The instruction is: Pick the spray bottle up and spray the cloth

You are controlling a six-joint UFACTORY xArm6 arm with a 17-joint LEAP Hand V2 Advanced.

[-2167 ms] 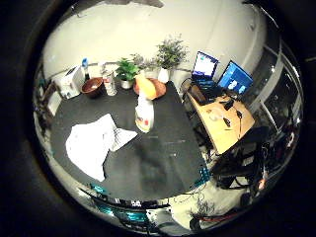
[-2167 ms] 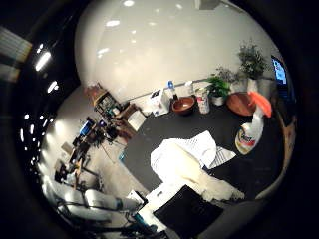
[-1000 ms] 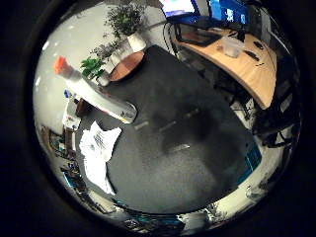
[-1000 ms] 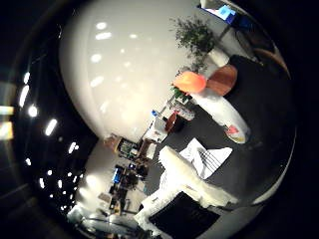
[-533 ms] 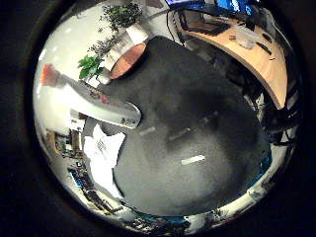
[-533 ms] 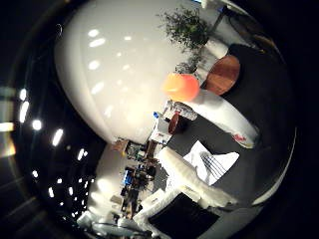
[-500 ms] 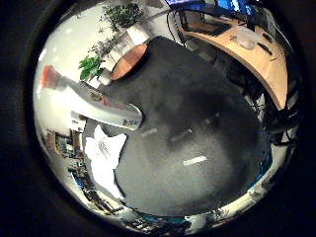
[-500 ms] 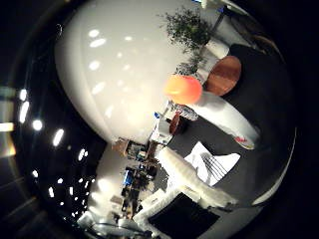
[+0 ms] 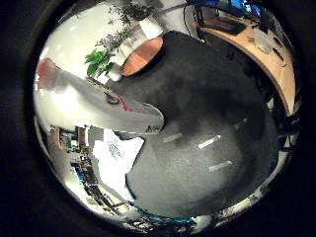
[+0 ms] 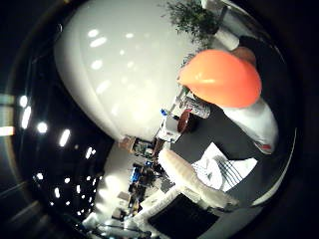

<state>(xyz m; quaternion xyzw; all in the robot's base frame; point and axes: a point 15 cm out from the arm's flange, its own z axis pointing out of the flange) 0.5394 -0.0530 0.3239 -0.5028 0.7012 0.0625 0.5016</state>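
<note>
Now, from my little-finger side, the white plastic spray bottle [image 9: 106,106] fills much of the view, close to my palm for the grab; its base rests on the dark grey bench [image 9: 207,113], its long axis running to the orange trigger cap. Beside it lies the white printed cloth [image 9: 116,160]. Thumb side: the orange cap [image 10: 222,77] looms. Whether my hand is clenched or released, I cannot tell.

A dark grey table [image 9: 212,103] carries everything. On it stand the white spray bottle [image 9: 98,106] with its orange top, a round brown dish [image 9: 142,55] and potted plants [image 9: 101,61] toward the far edge. The white cloth [image 9: 116,158] lies crumpled just beside the bottle's base.
</note>
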